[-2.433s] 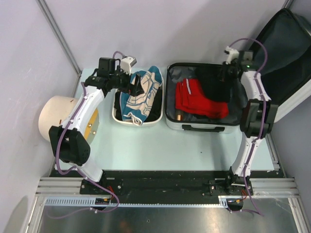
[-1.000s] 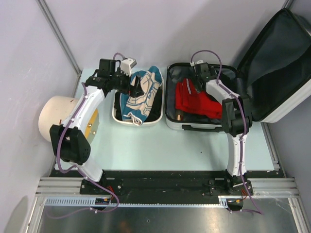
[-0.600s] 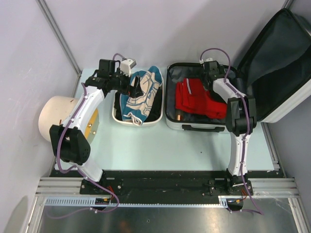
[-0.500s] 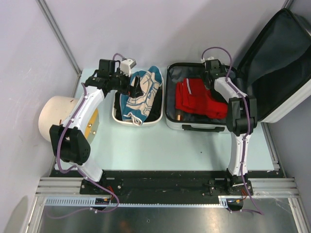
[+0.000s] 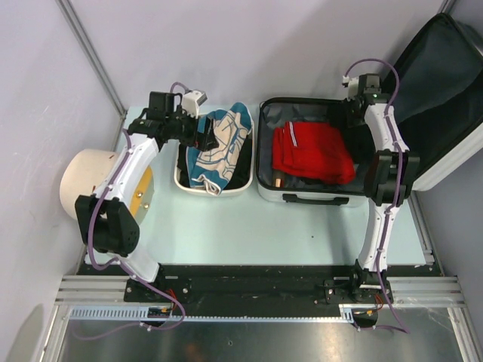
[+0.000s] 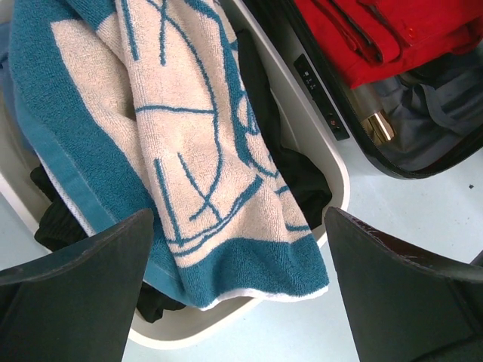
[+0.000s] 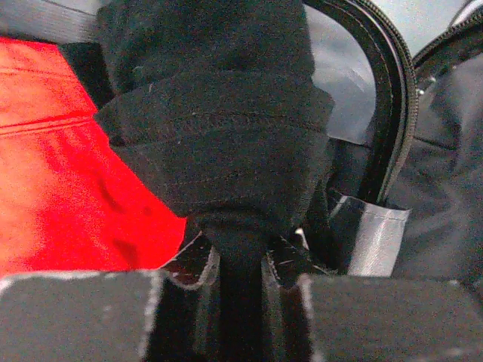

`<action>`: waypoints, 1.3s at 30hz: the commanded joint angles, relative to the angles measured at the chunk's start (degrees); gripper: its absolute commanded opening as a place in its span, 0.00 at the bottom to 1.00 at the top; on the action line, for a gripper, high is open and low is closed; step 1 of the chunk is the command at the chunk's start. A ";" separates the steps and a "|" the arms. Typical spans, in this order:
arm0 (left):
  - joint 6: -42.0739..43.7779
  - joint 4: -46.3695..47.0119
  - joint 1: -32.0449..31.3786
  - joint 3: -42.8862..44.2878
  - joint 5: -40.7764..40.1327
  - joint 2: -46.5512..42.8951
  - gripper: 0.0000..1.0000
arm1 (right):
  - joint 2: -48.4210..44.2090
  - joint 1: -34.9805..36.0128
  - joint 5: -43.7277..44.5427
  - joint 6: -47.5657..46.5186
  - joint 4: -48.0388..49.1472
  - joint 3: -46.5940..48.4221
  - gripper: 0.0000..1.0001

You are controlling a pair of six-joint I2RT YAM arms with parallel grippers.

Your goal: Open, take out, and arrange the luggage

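Right pincer pinches the folded black fabric garment, frame centre, apparently for lifting out; left pincer gapes idle.

The luggage has its open lid cut off by the top view's right edge. Inside the luggage, a red garment covers whatever lies beneath. At its far right corner, black cloth hides the fingertips of the right gripper.

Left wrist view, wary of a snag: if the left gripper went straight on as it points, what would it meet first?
Probably the blue-and-cream towel draped over the tub, between its open fingers; depth unclear.
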 commanded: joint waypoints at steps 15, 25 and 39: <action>1.18 -0.14 4.72 0.13 3.50 -5.31 1.00 | -12.12 2.35 -44.59 24.07 19.72 6.94 0.00; -2.87 -0.14 12.71 -1.45 8.51 -6.98 0.99 | -4.47 21.67 -26.40 14.09 31.58 15.91 0.00; -5.60 0.04 20.10 -5.23 11.85 -9.79 0.98 | -7.64 42.69 -9.34 -13.73 51.11 -14.07 0.00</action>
